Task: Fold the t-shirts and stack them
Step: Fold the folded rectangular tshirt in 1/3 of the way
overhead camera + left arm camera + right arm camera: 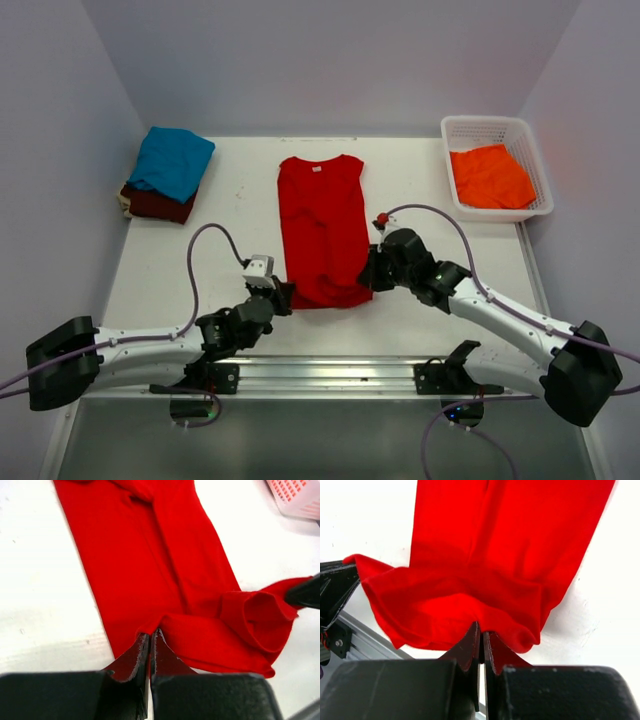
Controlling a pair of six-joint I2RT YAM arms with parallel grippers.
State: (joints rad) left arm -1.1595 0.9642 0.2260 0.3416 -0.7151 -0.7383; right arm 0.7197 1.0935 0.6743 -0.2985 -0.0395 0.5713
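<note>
On the table (235,180) the red t-shirt (322,225) lies lengthwise, sleeves tucked in. Left gripper (150,642) and right gripper (482,636) are each clamped on a near hem corner. I'd lift both evenly and carry the hem to the collar, keeping it taut.

Five t-shirts (322,230), one basket (484,124).

A white table (160,270) is enclosed on three sides by plain pale walls: a back wall (320,60) behind it, a left wall (50,150) and a right wall (590,120) at its sides (all faintly lilac-grey). An aluminium rail (330,372) is fixed along the table's near edge, and a grey surface (320,440) is seen below that edge. A white lattice basket (485,130) is set at the table's far right corner. The table is evenly lit, with soft shadows.
</note>
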